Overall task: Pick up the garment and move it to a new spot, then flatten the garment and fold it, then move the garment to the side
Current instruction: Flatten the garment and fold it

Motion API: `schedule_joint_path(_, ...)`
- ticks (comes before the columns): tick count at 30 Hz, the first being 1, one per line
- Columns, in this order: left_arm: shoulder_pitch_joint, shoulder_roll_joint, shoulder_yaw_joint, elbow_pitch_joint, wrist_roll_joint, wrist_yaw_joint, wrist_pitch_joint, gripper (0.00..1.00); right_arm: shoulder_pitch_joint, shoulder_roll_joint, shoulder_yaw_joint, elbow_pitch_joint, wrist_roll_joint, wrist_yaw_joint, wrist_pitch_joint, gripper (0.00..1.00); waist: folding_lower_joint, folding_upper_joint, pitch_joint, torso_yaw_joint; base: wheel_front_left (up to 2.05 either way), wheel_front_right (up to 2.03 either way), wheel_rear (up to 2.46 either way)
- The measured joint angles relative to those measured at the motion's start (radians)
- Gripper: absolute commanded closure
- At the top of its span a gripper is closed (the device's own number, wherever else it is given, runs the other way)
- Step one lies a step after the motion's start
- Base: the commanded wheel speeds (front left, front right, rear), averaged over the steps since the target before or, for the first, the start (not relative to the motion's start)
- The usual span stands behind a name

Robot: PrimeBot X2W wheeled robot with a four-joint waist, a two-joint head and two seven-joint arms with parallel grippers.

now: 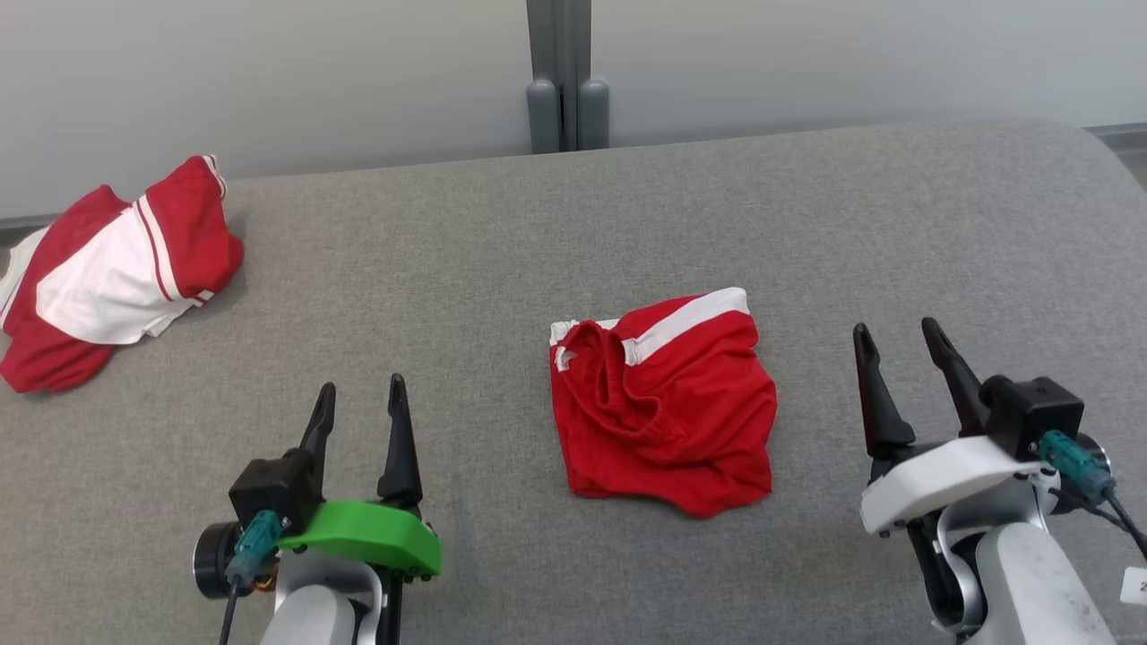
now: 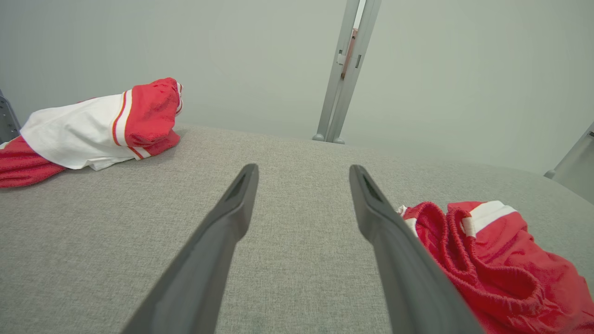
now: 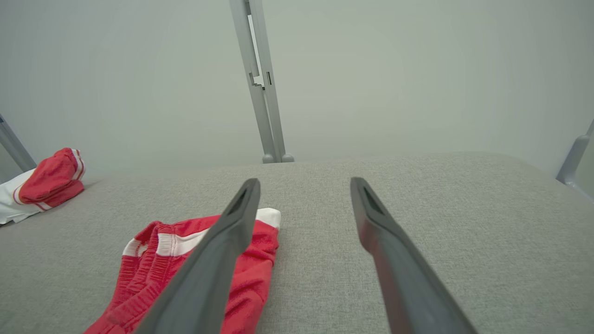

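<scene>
The garment (image 1: 663,403), a pair of red shorts with a white band, lies crumpled on the grey padded table (image 1: 466,260), just right of centre in the head view and in the lower half of the frame. Its elastic waistband gapes open toward the upper left of the heap, and the white band runs along the upper edge. Nothing grips it.

The left gripper (image 1: 361,383) sits at the lower left of the head view. Its two dark fingers point up the frame and lean slightly right. The jaws are released, standing wide apart with bare table between them. A green housing (image 1: 363,533) caps the wrist behind the fingers. This gripper is left of the garment and apart from it. In the left wrist view the garment shows at the lower right, partly hidden behind the right-hand finger.

The right gripper (image 1: 894,324) sits at the lower right of the head view, a little higher in the frame than the left. Its fingers point up and lean left, above a white housing (image 1: 941,479). Its jaws are likewise released, with nothing between them. It stands right of the garment, with a clear gap of table between. In the right wrist view the garment lies at the lower left, and the left-hand finger crosses in front of it.

A second garment (image 1: 116,269), red with white panels, lies bunched at the upper left of the head view, well apart from both grippers. A grey post (image 1: 560,72) stands behind the table at top centre.
</scene>
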Motion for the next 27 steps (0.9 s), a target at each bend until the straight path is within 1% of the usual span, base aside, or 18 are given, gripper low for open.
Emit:
schedule_joint_path(4, 0.050, -0.001, 0.013, -0.008, 0.015, 0.008, 0.000, 0.00, 0.048, 0.012, 0.019, -0.001, -0.002, 0.000, -0.045, 0.00, 0.0000, 0.0000, -0.024, -0.011, 0.00, 0.00, 0.00)
schedule_joint_path(9, 0.105, -0.001, 0.041, -0.026, 0.043, 0.013, 0.000, 0.00, 0.081, 0.019, 0.007, 0.007, 0.001, 0.000, -0.074, 0.00, 0.0000, 0.0000, -0.046, -0.010, 0.00, 0.00, 0.00)
schedule_joint_path(19, 0.130, -0.001, 0.055, -0.048, 0.057, 0.008, 0.000, 0.00, 0.089, 0.021, 0.017, 0.027, 0.009, 0.000, -0.087, 0.00, 0.0000, 0.0000, -0.051, 0.014, 0.00, 0.00, 0.00)
schedule_joint_path(27, 0.130, -0.001, 0.053, -0.051, 0.055, 0.009, 0.000, 0.00, 0.086, 0.021, 0.023, 0.038, 0.014, 0.000, -0.089, 0.00, 0.0000, 0.0000, -0.046, 0.017, 0.00, 0.00, 0.00)
